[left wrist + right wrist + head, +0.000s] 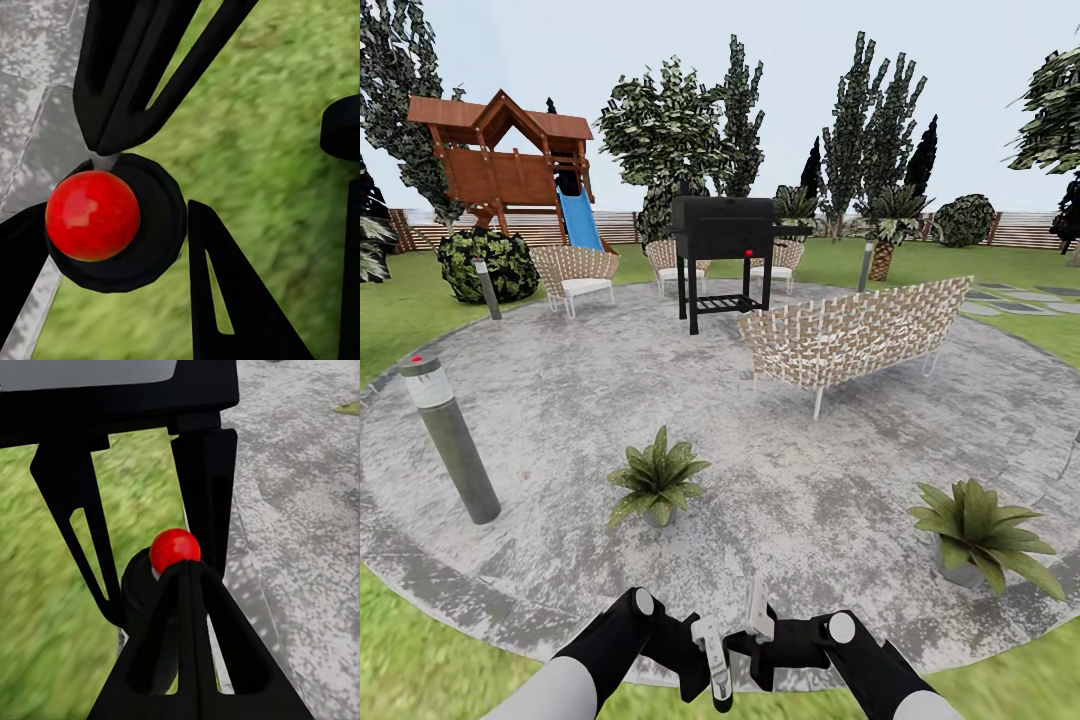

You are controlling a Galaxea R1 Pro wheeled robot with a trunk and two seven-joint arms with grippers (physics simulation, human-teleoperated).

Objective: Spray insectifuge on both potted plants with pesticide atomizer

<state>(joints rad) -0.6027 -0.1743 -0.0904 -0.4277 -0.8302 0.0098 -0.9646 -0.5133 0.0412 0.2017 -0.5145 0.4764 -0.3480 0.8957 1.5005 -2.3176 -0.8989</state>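
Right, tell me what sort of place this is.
A back garden, it seems: a round stone patio on a lawn, with a barbecue, a wicker bench and a wooden play tower with slide.

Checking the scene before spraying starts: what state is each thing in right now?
Near plant: upright in its pot on the patio.
Right plant: upright in its pot at the patio edge.
Grill: lid closed.
Left gripper: holding the atomizer.
Right gripper: closed, empty.

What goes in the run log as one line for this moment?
phase: working atomizer button | both black grippers low over patio edge, left holding atomizer, right closed, empty | two leafy potted plants in grey pots ahead: centre, right | dark atomizer: in left gripper
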